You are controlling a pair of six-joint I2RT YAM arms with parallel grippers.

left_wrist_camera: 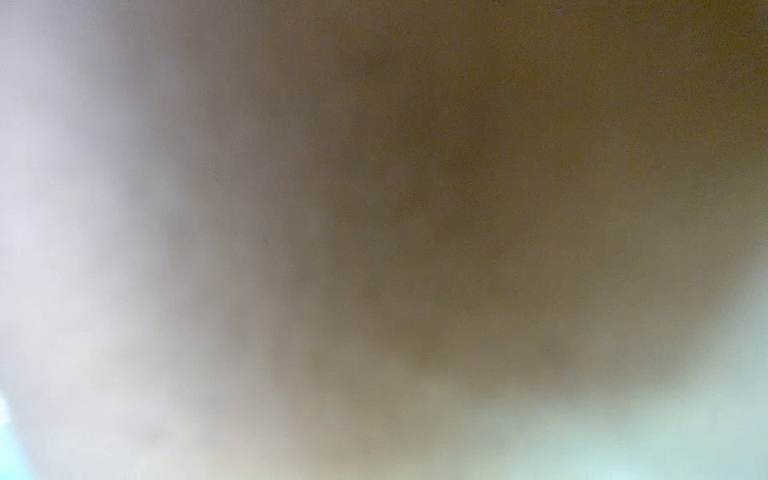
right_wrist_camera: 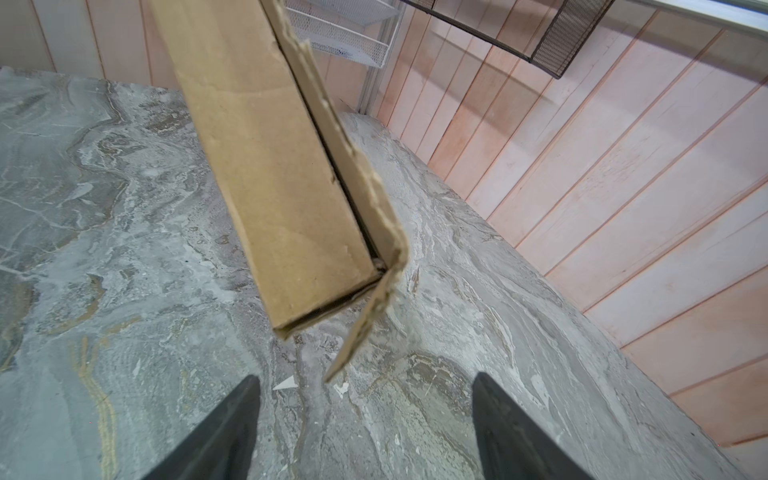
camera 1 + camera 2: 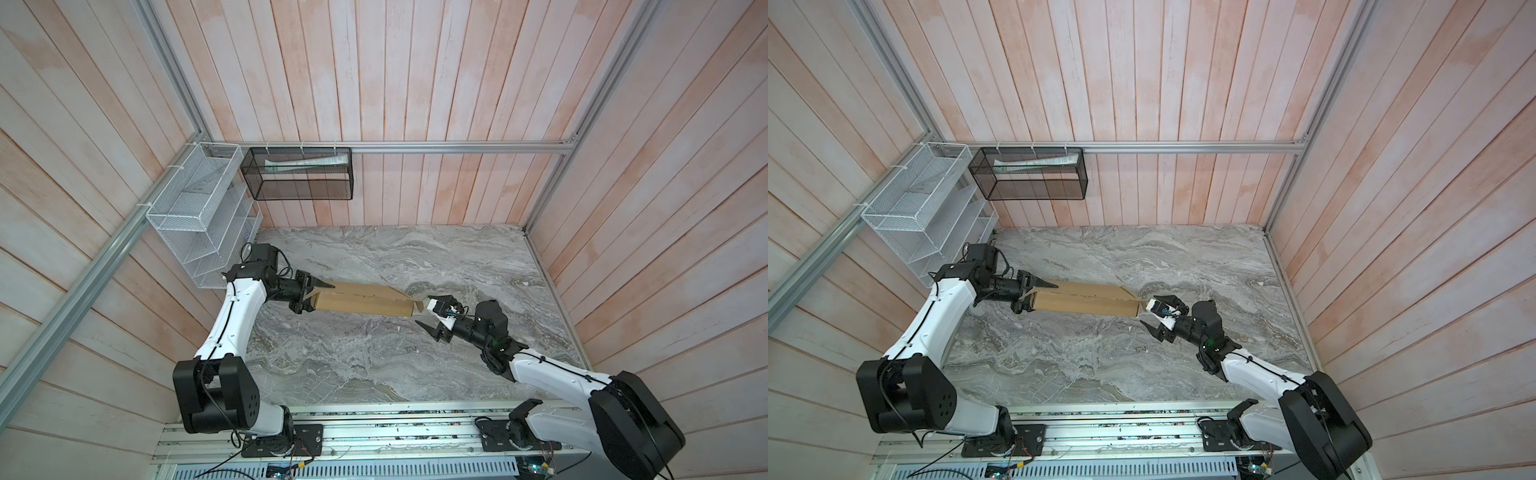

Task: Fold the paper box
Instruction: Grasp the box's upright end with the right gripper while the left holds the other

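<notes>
Tan corrugated cardboard, the paper box is held up, folded into a long, shallow shape, above the grey marble table, seen in both top views; the left gripper sits at its left end with its fingers closed on that end, one black finger lying along the far top edge; the left wrist view gives only a brown blur; the right gripper is just beside the box's right end, its fingers spread wide and touching nothing; in the right wrist view a ragged end flap stands loose from the box, pointing toward the gap between the two dark fingers.
</notes>
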